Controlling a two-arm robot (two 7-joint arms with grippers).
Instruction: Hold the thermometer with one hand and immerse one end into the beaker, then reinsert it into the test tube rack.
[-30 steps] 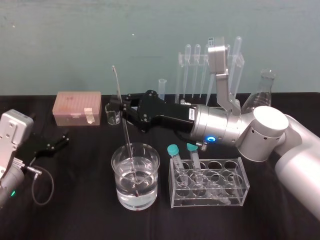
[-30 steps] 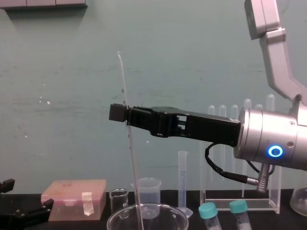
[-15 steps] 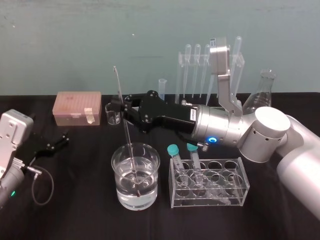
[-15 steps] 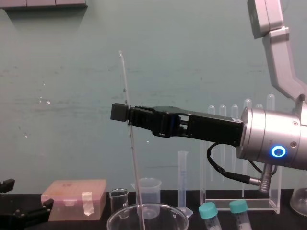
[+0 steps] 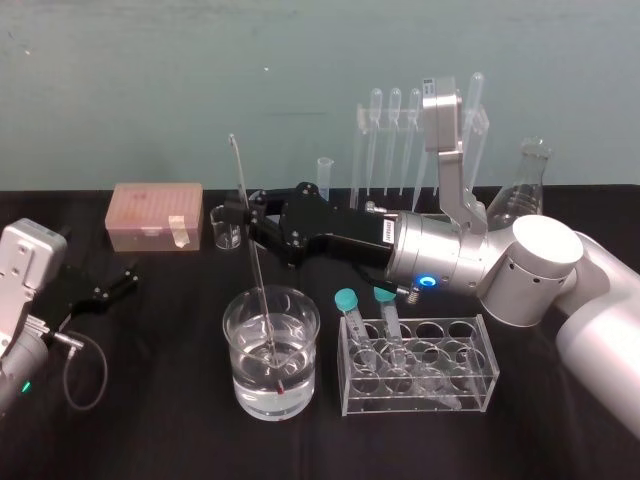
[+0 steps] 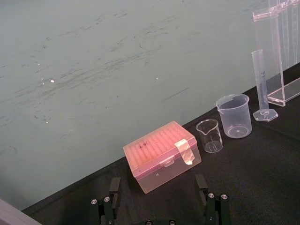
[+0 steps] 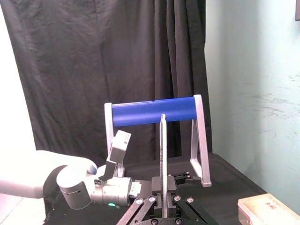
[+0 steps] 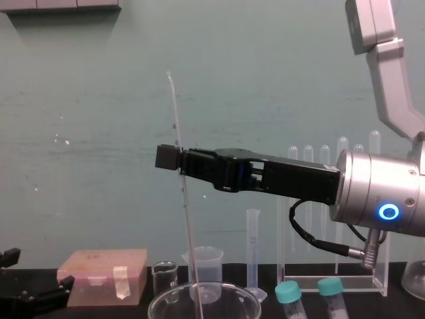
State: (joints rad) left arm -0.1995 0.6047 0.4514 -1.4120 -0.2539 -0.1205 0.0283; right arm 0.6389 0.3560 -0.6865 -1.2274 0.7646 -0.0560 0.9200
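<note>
My right gripper (image 5: pixel 243 213) (image 8: pixel 174 158) is shut on the thermometer (image 5: pixel 255 270) (image 8: pixel 188 226) (image 7: pixel 161 159), a long thin glass rod held almost upright. Its red lower end sits in the water of a wide round glass beaker (image 5: pixel 245 380) (image 8: pixel 166 306) at the table's front. The whitish plastic beaker (image 8: pixel 204 260) (image 6: pixel 234 116) stands behind the wide glass beaker, apart from the rod. The tall acrylic test tube rack (image 5: pixel 415 125) (image 8: pixel 332 282) (image 6: pixel 276 47) with pipettes is at the back right. My left gripper (image 5: pixel 115 282) (image 6: pixel 157 187) rests open at the far left.
A pink tip box (image 5: pixel 157 215) and a small glass beaker (image 6: pixel 209 135) sit at the back left. A graduated cylinder (image 8: pixel 253 252) stands near the rack. A low clear rack (image 5: pixel 420 370) with two teal-capped tubes is right of the wide glass beaker. A conical flask (image 5: pixel 525 185) stands behind.
The right gripper has edged slightly to the right with the thermometer still in the wide glass beaker. The left arm has not moved.
</note>
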